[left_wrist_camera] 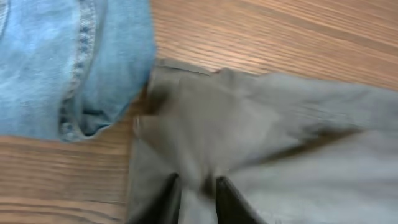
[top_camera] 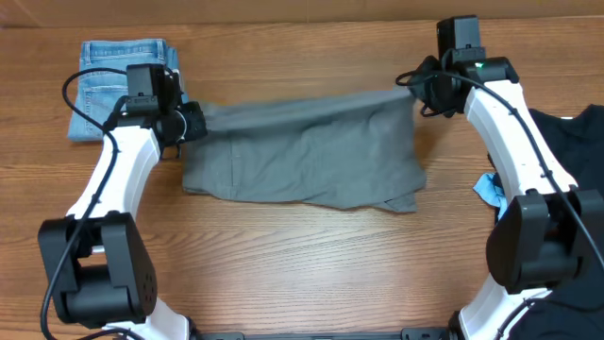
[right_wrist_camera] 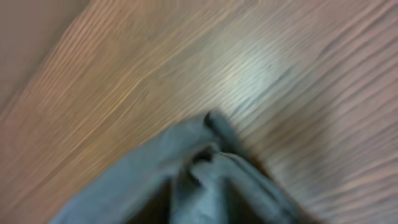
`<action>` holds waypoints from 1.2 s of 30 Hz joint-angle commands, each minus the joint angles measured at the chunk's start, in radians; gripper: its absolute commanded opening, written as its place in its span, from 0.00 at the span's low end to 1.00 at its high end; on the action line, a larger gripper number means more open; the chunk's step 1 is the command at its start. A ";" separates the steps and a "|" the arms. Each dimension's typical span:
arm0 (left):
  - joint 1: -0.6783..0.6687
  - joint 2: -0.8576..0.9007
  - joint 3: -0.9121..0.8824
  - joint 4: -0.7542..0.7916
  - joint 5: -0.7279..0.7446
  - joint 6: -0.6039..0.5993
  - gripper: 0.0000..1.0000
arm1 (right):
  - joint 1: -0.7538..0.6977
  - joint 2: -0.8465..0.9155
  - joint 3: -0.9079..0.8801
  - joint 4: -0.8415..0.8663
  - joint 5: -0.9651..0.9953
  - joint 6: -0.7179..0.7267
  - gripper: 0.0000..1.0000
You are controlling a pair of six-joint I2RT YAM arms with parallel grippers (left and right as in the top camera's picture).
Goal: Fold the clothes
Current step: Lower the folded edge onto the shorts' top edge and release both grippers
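Note:
The grey shorts [top_camera: 302, 151] lie stretched across the middle of the table, folded lengthwise. My left gripper [top_camera: 192, 123] is letting go of their far left corner; in the left wrist view the black fingers [left_wrist_camera: 198, 186] stand apart above the grey cloth [left_wrist_camera: 267, 130]. My right gripper [top_camera: 415, 87] is letting go of their far right corner; the right wrist view is blurred and shows bunched grey cloth [right_wrist_camera: 205, 174] wrapped over the fingers, lifted a little off the wood.
Small light-blue denim shorts [top_camera: 118, 80] lie folded at the back left, touching the grey cloth's corner [left_wrist_camera: 68, 68]. A black garment heap [top_camera: 576, 189] sits at the right edge with a blue scrap [top_camera: 488, 189] beside it.

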 commanded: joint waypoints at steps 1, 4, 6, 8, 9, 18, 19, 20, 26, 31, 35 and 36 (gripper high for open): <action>0.004 0.023 0.000 0.005 -0.066 -0.015 0.41 | -0.034 0.007 0.021 0.011 0.067 -0.043 0.84; 0.011 0.016 0.005 -0.023 -0.068 -0.013 0.57 | -0.054 0.000 0.022 -0.037 0.067 -0.088 0.93; 0.021 0.005 0.012 -0.069 -0.069 -0.002 0.63 | -0.076 -0.005 0.022 -0.101 0.063 -0.087 0.93; 0.033 -0.006 0.019 -0.136 -0.069 0.013 0.64 | -0.105 -0.006 0.022 -0.190 0.046 -0.087 0.93; 0.039 -0.010 0.020 -0.166 -0.069 0.016 0.65 | -0.116 -0.006 0.022 -0.228 0.029 -0.087 0.92; 0.041 0.044 -0.038 -0.325 -0.064 0.075 0.66 | -0.133 0.001 -0.115 -0.386 -0.199 -0.315 0.71; 0.039 0.055 -0.048 -0.319 -0.055 0.075 0.66 | -0.126 0.001 -0.147 -0.370 -0.206 -0.314 0.69; 0.038 0.061 -0.055 -0.317 -0.035 0.075 0.63 | -0.116 0.001 -0.188 -0.344 -0.208 -0.314 0.67; 0.039 0.099 -0.059 -0.315 0.033 0.104 0.33 | -0.098 0.001 -0.377 -0.193 -0.208 -0.311 0.71; 0.039 0.099 -0.059 -0.315 0.033 0.140 0.04 | -0.100 0.001 -0.415 -0.109 -0.210 -0.310 0.62; 0.050 0.098 -0.040 -0.335 0.039 0.138 0.04 | -0.100 0.001 -0.415 -0.073 -0.226 -0.311 0.24; 0.056 0.098 -0.026 -0.351 0.053 0.139 0.04 | -0.100 0.001 -0.415 -0.063 -0.227 -0.312 0.13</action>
